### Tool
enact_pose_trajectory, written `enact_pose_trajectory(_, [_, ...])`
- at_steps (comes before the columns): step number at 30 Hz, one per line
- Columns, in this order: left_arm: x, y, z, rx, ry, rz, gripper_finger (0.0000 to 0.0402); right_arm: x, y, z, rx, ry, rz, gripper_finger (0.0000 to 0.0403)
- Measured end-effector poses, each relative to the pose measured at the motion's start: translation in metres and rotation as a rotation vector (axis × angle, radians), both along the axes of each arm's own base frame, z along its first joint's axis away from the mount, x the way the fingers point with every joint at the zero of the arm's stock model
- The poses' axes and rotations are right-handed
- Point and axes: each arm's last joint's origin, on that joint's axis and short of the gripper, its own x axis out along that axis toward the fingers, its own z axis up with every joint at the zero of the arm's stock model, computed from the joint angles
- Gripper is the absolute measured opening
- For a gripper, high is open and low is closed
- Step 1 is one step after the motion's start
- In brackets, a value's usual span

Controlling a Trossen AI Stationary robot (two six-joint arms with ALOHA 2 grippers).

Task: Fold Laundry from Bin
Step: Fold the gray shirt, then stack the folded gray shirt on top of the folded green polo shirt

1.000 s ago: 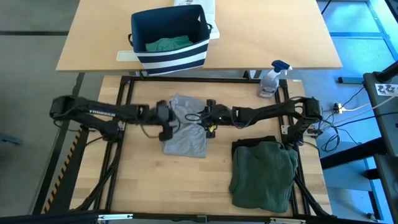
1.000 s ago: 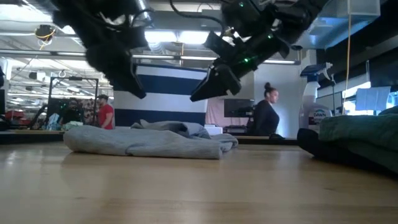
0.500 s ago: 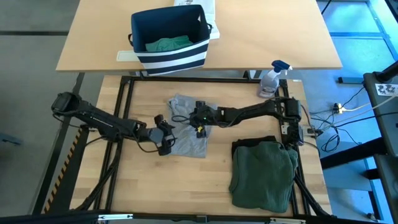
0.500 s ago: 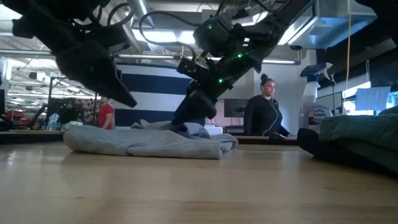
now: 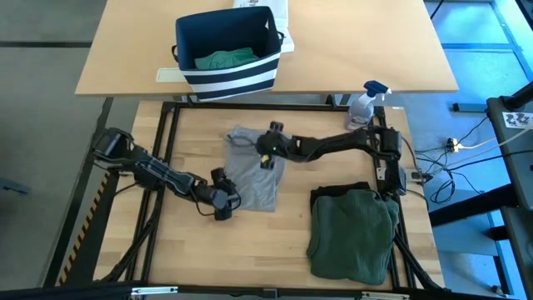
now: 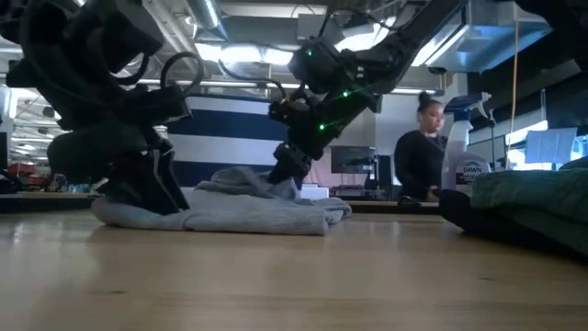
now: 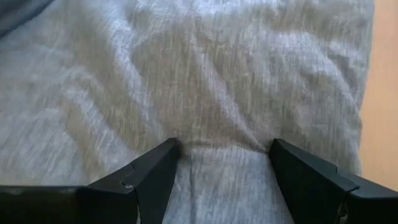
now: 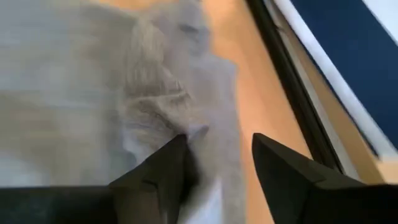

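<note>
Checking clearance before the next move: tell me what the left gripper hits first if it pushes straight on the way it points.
The left gripper, fingers spread, already presses on the grey garment; going on, it meets only more of that cloth, then probably the wooden table beneath. How thick the cloth is there is unclear.

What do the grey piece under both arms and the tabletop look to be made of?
The grey garment looks like a soft heathered knit, likely cotton jersey: fine ribbed lines, matte surface, loose wrinkles, dimpling where the left end effector presses in. The table looks like pale wood boards with a smooth, lightly sheened finish; visible plank seams suggest butcher block, though it could be laminate.
</note>
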Motion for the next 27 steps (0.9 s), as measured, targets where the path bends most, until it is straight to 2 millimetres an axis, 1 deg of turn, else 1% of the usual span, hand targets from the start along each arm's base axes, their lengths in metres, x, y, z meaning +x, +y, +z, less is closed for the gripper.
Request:
enact_pose_trajectory(4, [-0.001,-0.005,0.000,-0.020,-0.009,-0.007,0.0255,-0.008,-0.031,0.000,0.049,-0.038,-0.119,0.0161])
enact_pose_trajectory(8, [-0.002,-0.009,0.001,-0.027,-0.013,-0.028,0.0255,-0.018,-0.060,0.000,0.085,-0.067,-0.221,0.0151])
enact_pose_trajectory(11, [-0.003,-0.011,0.001,-0.026,-0.012,-0.038,0.0255,-0.024,-0.070,0.001,0.114,-0.055,-0.244,0.0150])
enact_pose_trajectory(13, [-0.002,-0.014,0.004,-0.018,-0.015,-0.053,0.0255,-0.027,-0.068,0.009,0.131,-0.051,-0.224,0.0150])
enact_pose_trajectory(16, [0.003,-0.019,0.020,0.009,-0.066,-0.092,0.0255,-0.030,-0.055,0.032,0.158,-0.075,-0.158,0.0150])
enact_pose_trajectory(20, [0.001,-0.022,0.050,0.121,-0.137,-0.087,0.0255,-0.035,-0.025,0.056,0.194,-0.051,-0.061,0.0150])
enact_pose_trajectory(23, [-0.008,-0.019,0.065,0.161,-0.169,-0.057,0.0255,-0.036,0.005,0.061,0.217,-0.019,0.026,0.0150])
enact_pose_trajectory(25, [-0.009,-0.018,0.068,0.154,-0.178,-0.058,0.0255,-0.038,0.026,0.055,0.228,0.035,0.074,0.0150])
enact_pose_trajectory(27, [-0.010,-0.022,0.065,0.152,-0.156,-0.109,0.0255,-0.039,0.046,0.047,0.241,0.069,0.114,0.0150])
